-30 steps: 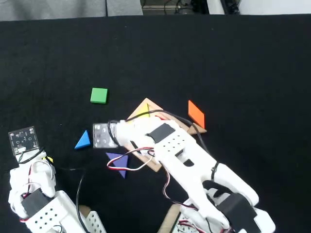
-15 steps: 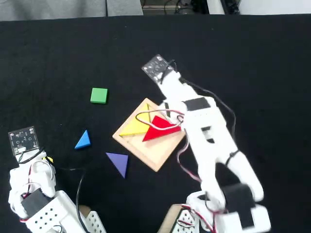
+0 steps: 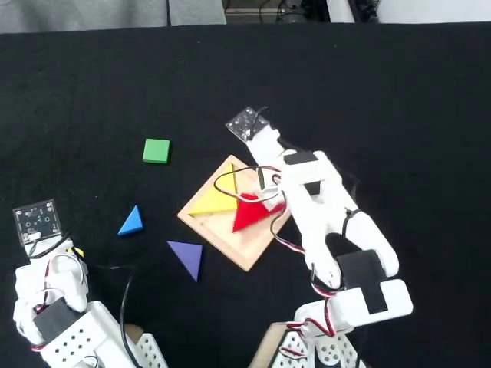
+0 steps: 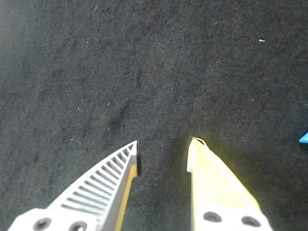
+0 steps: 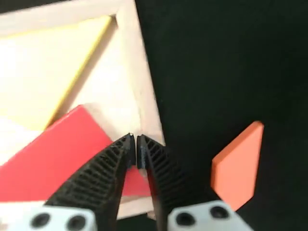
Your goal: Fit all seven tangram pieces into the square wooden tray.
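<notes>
The square wooden tray [image 3: 239,249] lies turned like a diamond at the table's middle. A yellow triangle [image 3: 214,202] and a red triangle [image 3: 252,212] lie in it. My right arm [image 3: 311,192] hangs over the tray's right corner. My right gripper [image 5: 135,145] is shut on nothing, its tips just above the tray rim [image 5: 139,96] beside the red triangle [image 5: 57,159]. An orange parallelogram [image 5: 238,166] lies on the cloth outside that rim. A green square [image 3: 156,150], a blue triangle [image 3: 131,221] and a purple triangle [image 3: 187,257] lie left of the tray. My left gripper [image 4: 162,151] is open over bare cloth.
The left arm [image 3: 47,307] sits at the front left corner, well away from the pieces. A blue piece's edge [image 4: 304,138] shows beside the left gripper. Black cloth [image 3: 399,115] covers the table, with free room at the back and right.
The right arm swung from lying leftward across the tray to its back-right corner, then drew back slightly. The red triangle came into view and shifted a little. The left arm stayed still.
</notes>
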Tool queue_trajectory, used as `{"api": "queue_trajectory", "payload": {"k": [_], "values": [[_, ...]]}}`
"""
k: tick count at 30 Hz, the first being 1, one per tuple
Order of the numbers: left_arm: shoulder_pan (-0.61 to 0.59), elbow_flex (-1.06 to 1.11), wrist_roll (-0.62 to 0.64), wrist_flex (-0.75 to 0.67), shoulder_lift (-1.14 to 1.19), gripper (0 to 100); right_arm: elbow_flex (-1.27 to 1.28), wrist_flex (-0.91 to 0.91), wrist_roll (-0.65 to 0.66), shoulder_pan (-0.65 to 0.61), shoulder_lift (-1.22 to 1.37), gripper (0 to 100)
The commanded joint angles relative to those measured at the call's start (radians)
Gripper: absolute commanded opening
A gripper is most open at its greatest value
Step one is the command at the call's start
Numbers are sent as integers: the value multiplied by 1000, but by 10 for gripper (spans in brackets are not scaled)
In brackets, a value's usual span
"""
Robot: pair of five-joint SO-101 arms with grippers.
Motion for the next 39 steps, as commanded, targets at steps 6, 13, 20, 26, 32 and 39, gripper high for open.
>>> {"api": "queue_trajectory", "payload": {"k": [6, 13, 20, 26, 32, 39], "values": [[7, 21, 5, 5, -9, 181, -56, 232, 58, -133, -85, 10], [5, 21, 5, 5, -9, 181, -120, 397, 68, -181, -288, 11], [5, 21, 5, 5, -9, 181, -12, 479, 299, -250, -340, 147], [7, 21, 5, 5, -9, 181, 44, 333, 204, -252, -272, 194], [7, 21, 5, 5, -9, 181, 39, 265, 43, -258, -193, 194], [7, 21, 5, 5, -9, 181, 25, 218, -68, -98, -191, 194]]}}
